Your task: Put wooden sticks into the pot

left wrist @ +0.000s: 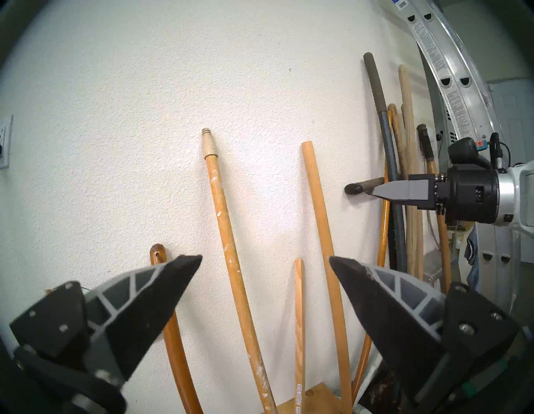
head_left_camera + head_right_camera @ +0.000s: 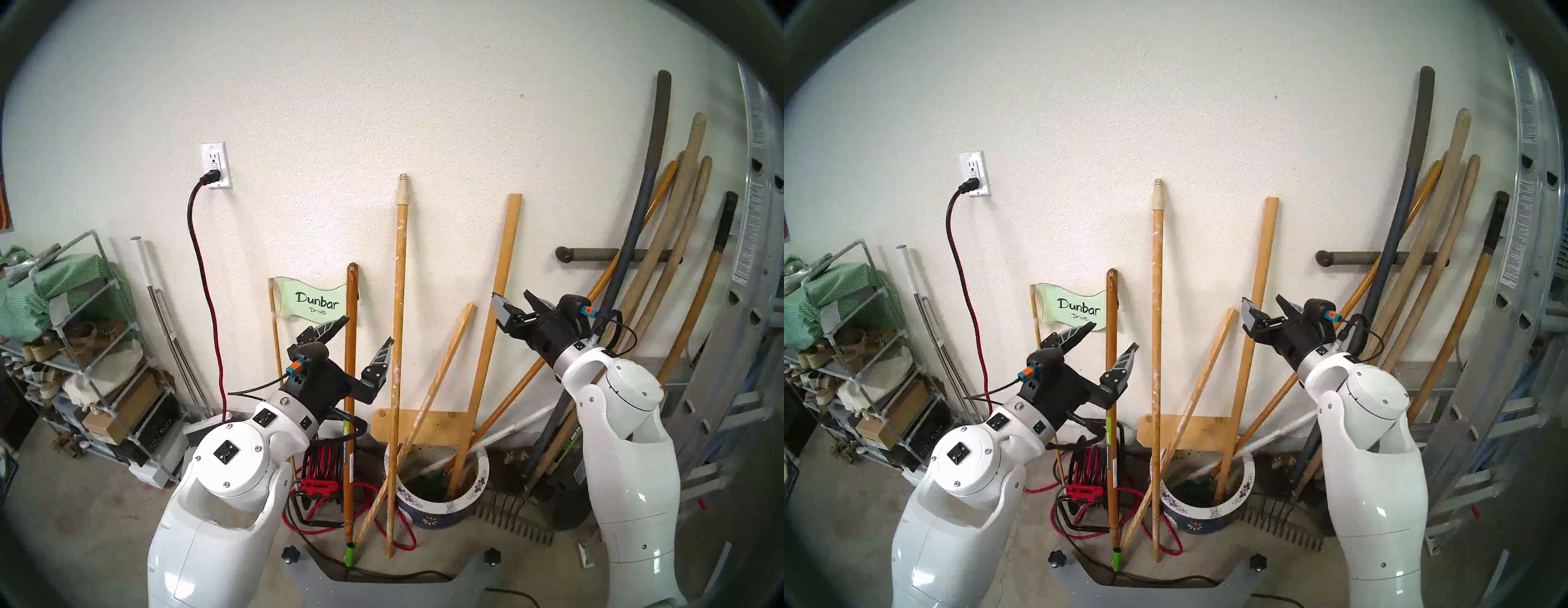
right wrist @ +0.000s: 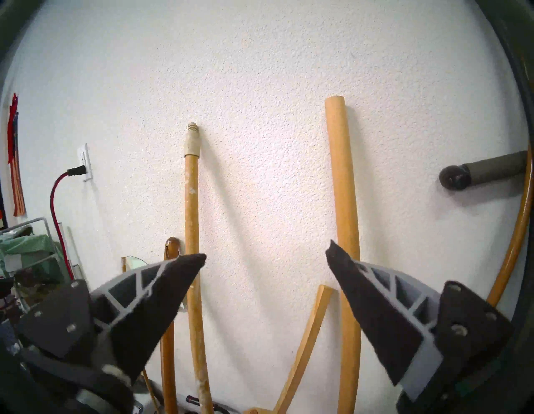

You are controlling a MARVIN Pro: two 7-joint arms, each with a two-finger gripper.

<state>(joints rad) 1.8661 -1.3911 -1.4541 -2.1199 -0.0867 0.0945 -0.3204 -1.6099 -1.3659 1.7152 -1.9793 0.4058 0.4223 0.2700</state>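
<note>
The wall (image 2: 382,106) is rough, matt plaster. The pole (image 2: 399,318) is paint-flecked wood; the slat (image 2: 502,271) is smooth wood. The pot (image 2: 432,516) is glossy ceramic. The ladder (image 2: 759,178) is dull metal.

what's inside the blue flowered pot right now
Inside the pot: the flat slat stands in it, leaning on the wall, beside something dark green and a white rod slanting out. The near wall hides the bottom. The paint-speckled pole stands outside.
</note>
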